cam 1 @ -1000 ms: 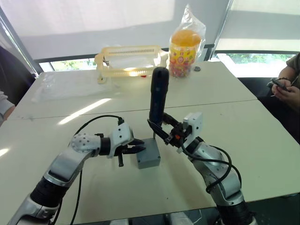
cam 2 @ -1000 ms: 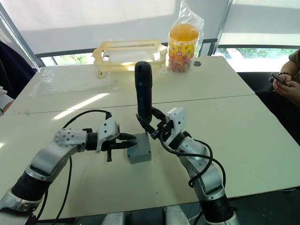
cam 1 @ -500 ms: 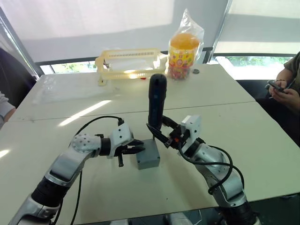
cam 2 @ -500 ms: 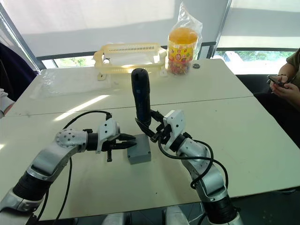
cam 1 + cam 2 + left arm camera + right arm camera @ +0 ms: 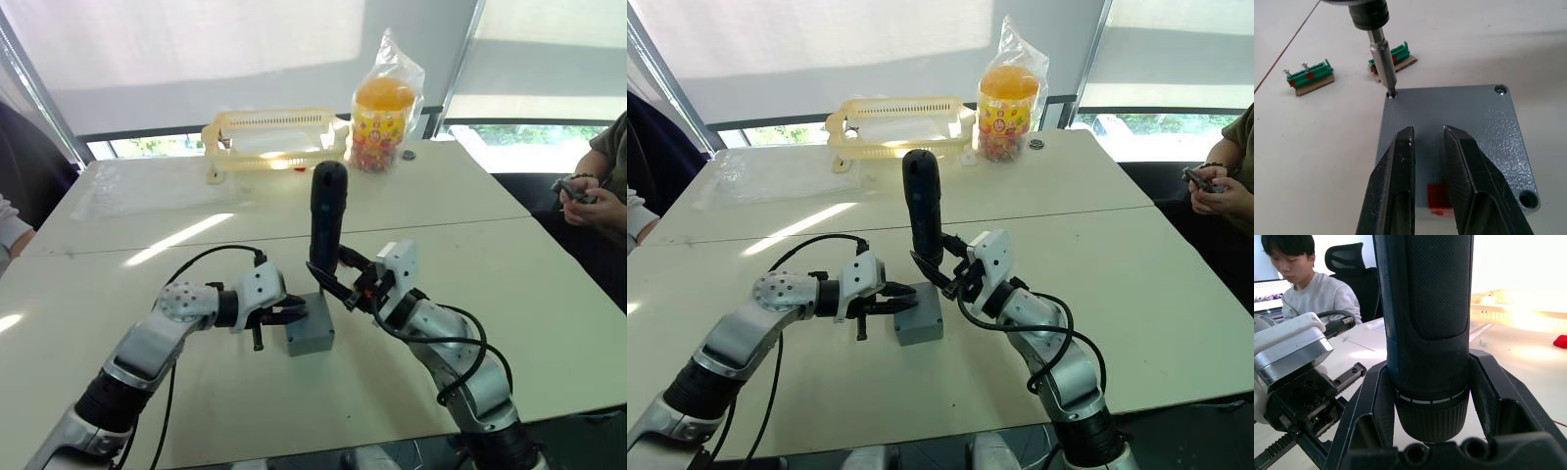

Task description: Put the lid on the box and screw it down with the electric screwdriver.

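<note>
The grey box [image 5: 312,338] sits on the table between my arms with the lid [image 5: 1459,112] lying flat on top of it. One lid corner has a screw [image 5: 1501,90] in it. Another corner shows an open hole [image 5: 1528,198]. My right gripper [image 5: 336,274] is shut on the black electric screwdriver [image 5: 327,220], held upright. Its metal bit [image 5: 1383,63] stands in the lid's far corner hole. My left gripper [image 5: 1427,132] reaches over the lid from the left, fingers a little apart and holding nothing.
Two small green screw holders [image 5: 1309,77] lie on the table just beyond the box. A yellow basket [image 5: 274,132], a bagged candy jar [image 5: 384,108] and clear plastic [image 5: 137,181] are at the back. One person [image 5: 598,196] sits at the right edge, another at the left.
The head view has shifted a little. My left gripper has edged slightly closer over the box. The screwdriver stays upright on the same corner.
</note>
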Motion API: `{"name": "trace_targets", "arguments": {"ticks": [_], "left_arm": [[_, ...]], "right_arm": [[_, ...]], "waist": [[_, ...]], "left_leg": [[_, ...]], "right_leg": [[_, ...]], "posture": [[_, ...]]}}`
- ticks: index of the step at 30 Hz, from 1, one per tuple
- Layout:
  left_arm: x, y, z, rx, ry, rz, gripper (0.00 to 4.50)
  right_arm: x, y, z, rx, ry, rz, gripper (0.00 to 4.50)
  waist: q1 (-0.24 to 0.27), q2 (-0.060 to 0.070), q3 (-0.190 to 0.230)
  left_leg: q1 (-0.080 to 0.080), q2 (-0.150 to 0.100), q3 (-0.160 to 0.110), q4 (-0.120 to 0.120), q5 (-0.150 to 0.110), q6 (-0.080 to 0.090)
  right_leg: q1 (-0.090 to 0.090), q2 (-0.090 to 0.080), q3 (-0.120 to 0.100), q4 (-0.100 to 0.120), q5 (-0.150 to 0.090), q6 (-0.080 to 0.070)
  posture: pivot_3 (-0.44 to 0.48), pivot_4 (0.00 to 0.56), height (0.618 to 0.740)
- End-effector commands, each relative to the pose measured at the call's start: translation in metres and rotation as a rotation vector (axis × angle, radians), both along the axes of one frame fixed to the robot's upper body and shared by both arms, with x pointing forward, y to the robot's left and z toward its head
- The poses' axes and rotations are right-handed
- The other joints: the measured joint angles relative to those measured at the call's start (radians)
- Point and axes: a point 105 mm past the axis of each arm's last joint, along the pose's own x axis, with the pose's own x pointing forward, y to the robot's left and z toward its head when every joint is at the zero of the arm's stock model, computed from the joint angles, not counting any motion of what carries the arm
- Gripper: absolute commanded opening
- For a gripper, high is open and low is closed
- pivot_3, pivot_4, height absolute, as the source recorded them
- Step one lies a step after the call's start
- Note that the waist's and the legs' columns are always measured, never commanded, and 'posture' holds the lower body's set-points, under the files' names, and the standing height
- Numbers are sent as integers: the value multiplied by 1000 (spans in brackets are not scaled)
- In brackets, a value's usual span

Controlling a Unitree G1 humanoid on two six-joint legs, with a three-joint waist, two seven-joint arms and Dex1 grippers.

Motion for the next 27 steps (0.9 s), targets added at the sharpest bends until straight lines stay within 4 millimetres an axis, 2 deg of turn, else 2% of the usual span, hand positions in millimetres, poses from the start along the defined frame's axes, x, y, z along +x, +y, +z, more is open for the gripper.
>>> {"name": "trace_targets", "arguments": {"ticks": [1, 12, 17, 27], "left_arm": [[-1, 1, -16, 43, 57, 10, 935], [-6, 10, -24, 57, 107, 20, 935], [-9, 11, -26, 60, 115, 19, 935], [-10, 9, -28, 60, 120, 19, 935]], "right_arm": [[0, 4, -41, -123, 147, 12, 1761], [4, 2, -46, -94, 204, -32, 1761], [5, -1, -53, -99, 228, -53, 1761], [5, -3, -59, -117, 248, -66, 1761]], "waist": [[0, 0, -1], [0, -2, -9], [0, -5, -13], [0, -7, -17]], "left_leg": [[0, 0, 0, 0, 0, 0], [5, 0, 0, -2, 0, 0], [17, 0, 1, -13, -1, 0], [17, 0, 1, -16, 0, 0]], "right_leg": [[0, 0, 0, 0, 0, 0], [4, 0, 0, -1, -2, -2], [13, -1, 1, -7, -9, -4], [14, -1, 1, -8, -9, -5]], "posture": [[0, 150, 740], [0, 150, 740], [0, 150, 740], [0, 150, 740]]}}
